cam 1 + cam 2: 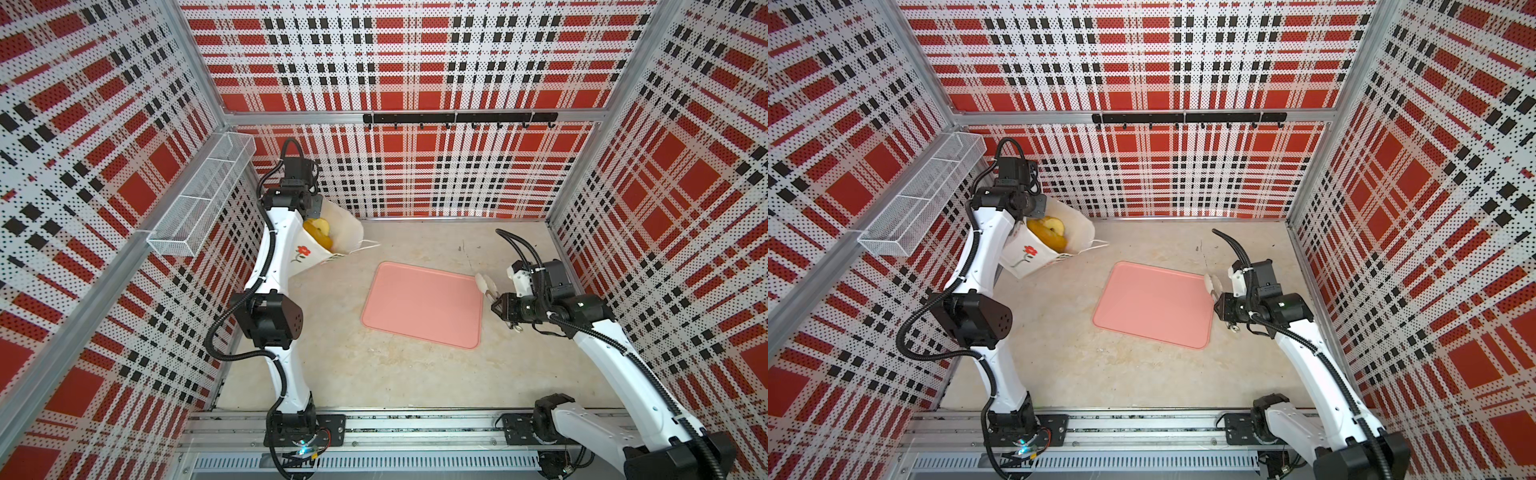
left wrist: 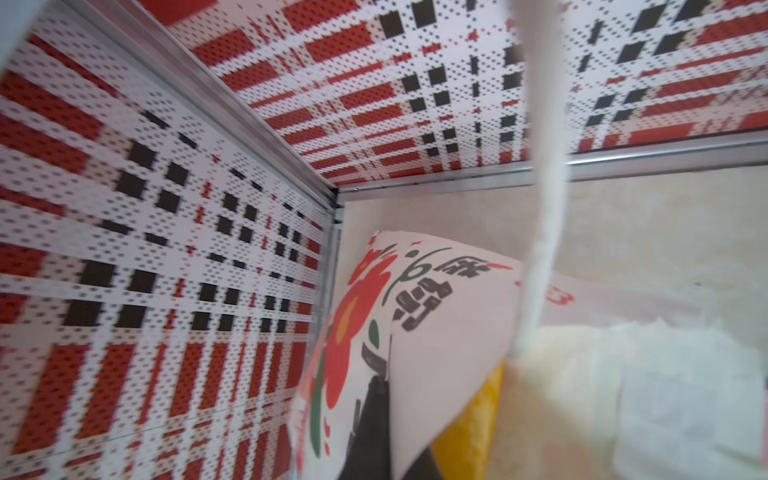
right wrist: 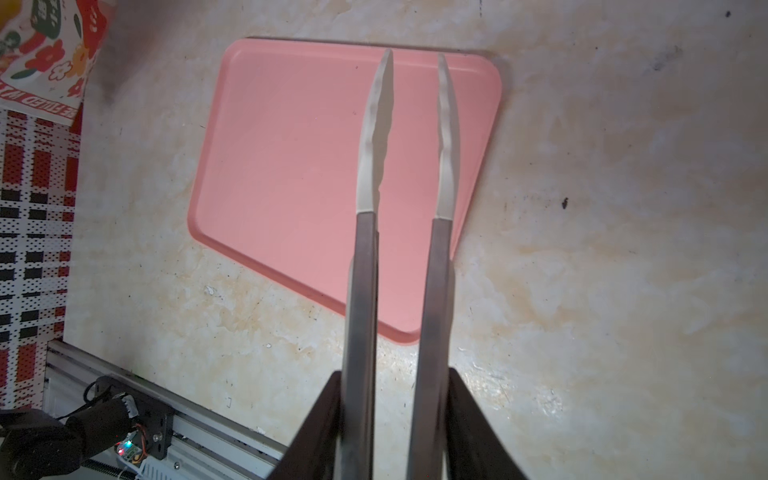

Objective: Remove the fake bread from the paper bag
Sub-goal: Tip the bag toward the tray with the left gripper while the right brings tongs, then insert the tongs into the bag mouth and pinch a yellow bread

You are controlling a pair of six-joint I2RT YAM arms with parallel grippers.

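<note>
Nearest, over the right edge of the tray (image 1: 415,332), the right gripper (image 1: 497,305) clasps tongs (image 1: 485,284), whose tips stand apart and hold nothing. The tray is bare, so no bread is out. Far left, the left gripper (image 2: 401,449) is pinched shut on the rim of the bag (image 1: 305,257). Yellow bread (image 1: 316,227) lies inside, all of it left to remove.
</note>
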